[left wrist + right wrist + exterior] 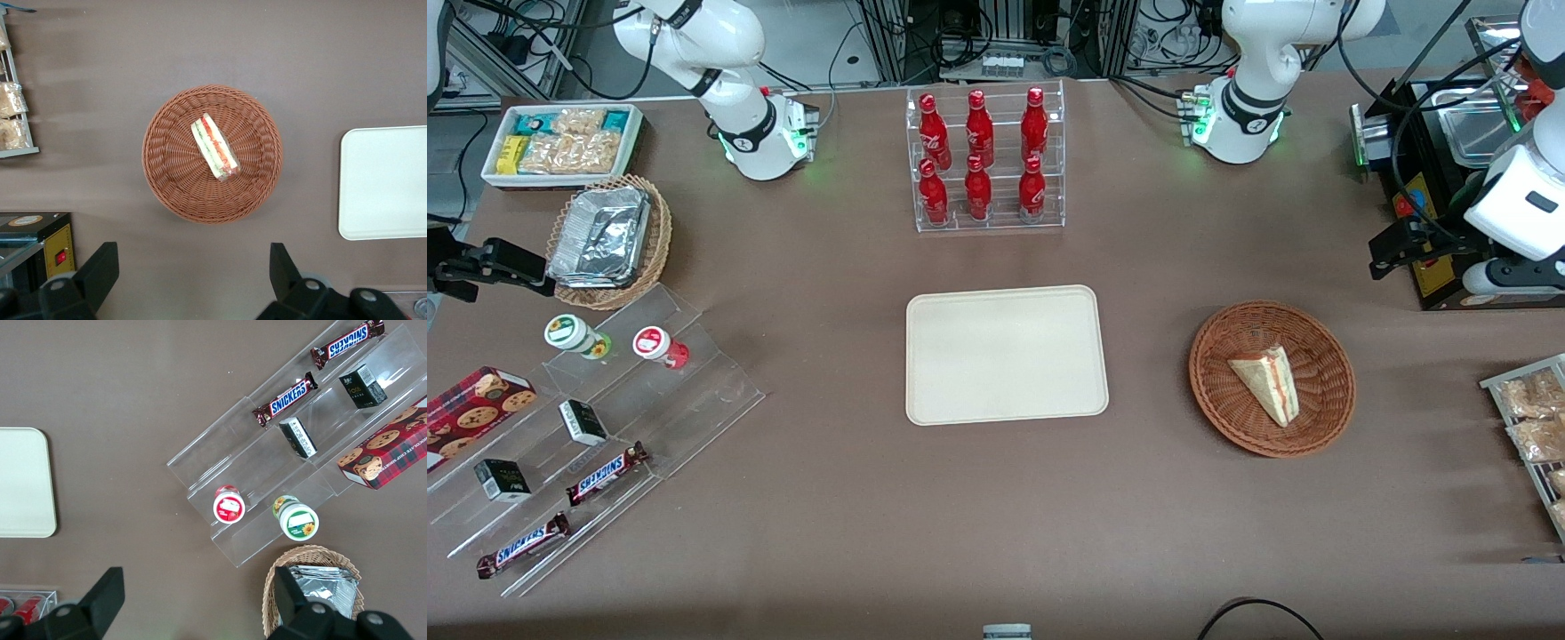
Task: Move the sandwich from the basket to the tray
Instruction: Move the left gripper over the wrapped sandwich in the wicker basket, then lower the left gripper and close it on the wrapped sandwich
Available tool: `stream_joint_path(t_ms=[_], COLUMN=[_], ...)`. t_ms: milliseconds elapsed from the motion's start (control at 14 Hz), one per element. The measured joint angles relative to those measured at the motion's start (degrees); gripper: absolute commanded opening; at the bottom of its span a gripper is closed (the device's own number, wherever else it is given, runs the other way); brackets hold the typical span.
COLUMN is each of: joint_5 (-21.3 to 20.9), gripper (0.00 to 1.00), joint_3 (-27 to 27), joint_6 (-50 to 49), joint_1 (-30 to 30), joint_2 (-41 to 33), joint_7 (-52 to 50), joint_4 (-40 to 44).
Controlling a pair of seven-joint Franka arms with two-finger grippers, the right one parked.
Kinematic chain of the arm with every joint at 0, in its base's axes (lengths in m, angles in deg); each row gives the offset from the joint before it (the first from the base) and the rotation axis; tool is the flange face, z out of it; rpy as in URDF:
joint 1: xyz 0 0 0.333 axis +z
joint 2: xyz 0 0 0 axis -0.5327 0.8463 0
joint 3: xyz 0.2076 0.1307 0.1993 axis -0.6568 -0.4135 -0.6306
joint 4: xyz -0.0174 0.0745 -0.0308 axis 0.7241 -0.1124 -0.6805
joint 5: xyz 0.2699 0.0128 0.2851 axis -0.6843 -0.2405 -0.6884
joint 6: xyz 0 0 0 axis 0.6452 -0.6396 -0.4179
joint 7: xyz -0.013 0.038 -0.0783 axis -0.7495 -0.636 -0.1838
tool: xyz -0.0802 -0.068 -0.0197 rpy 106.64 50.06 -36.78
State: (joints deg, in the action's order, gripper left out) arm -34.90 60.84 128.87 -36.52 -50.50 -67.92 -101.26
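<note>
your front view, going left to right: white bin of snack packets [560, 142] and the tan wicker basket with foil containers [609, 242] sit toward the parked arm's end, with the clear stepped display [596, 444] nearer the camera holding two small jars, cookie box and two snickers bars [605, 473]. mid-table you have the rack of red bottles [987, 158], and nearer the camera the tray [1005, 354], flat and bare. next comes the basket [1272, 378] toward the working arm's end, well apart from the tray. the sandwich [1267, 382] lies in the basket, roughly centred (filling edge shows red and green in the wrist view [215, 147]). a wire rack of bagged snacks [1529, 418] sits at the table edge. your gripper [1392, 249] hangs high, farther from the camera than the basket and off to its side, by the black appliance [1449, 160]. in the wrist view the fingers [100, 270] are spread wide, holding nothing, with the basket [167, 167] and tray [383, 183] both visible below.
</note>
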Motion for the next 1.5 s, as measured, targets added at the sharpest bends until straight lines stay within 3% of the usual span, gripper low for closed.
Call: stream_joint_path(t_ms=[714,1500], joint_5=[0.16,0.13], gripper=[1.00,1.00], joint_3=[0.92,1.19], joint_6=[3.22,30.03], joint_1=[-0.09,-1.95], joint_2=[4.64,5.54], joint_7=[-1.09,-21.70], joint_4=[-1.37,-23.77])
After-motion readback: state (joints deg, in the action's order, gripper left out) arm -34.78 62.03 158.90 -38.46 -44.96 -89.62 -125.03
